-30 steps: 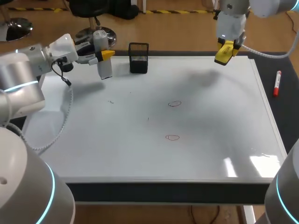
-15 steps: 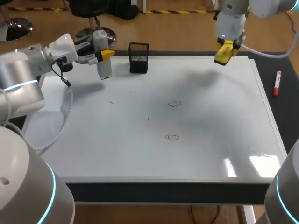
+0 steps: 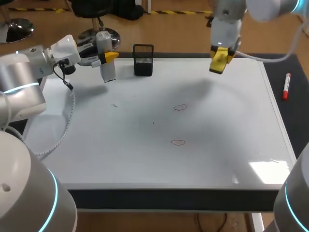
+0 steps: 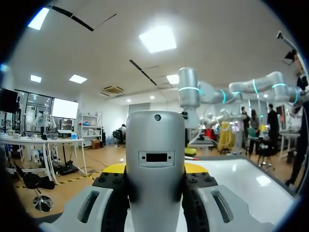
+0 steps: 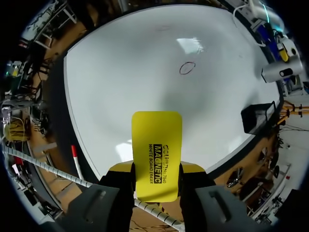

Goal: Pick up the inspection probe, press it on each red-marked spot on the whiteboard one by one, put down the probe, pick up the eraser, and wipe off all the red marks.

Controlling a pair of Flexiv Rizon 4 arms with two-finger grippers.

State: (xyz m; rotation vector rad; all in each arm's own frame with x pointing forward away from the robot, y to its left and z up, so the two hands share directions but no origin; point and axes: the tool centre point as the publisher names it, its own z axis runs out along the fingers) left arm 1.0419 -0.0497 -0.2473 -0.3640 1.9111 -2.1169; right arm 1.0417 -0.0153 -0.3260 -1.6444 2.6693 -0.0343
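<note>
While left jaws grip probe (image 3: 109, 72), right jaws eraser (image 3: 218, 60), a black holder (image 3: 143, 60) stands between

a black mesh holder (image 3: 143, 60) stands well apart from a red-capped marker (image 3: 286, 87).

Two arms are up over the whiteboard (image 3: 120, 159), and each one holds something.
The left arm (image 3: 26, 72) comes in from the left side and lies almost flat, with its wrist turned toward the middle. The left gripper (image 3: 107, 57) is by the far left corner of the whiteboard. Its two fingers squeeze the gray probe (image 3: 106, 67) from both sides, and the probe stands up straight. The right arm (image 3: 260, 7) comes in from the far right corner and bends down. The right gripper (image 3: 220, 54) points down and hangs in the air above the far edge, with its fingers pinching the yellow eraser (image 5: 157, 154).
</note>
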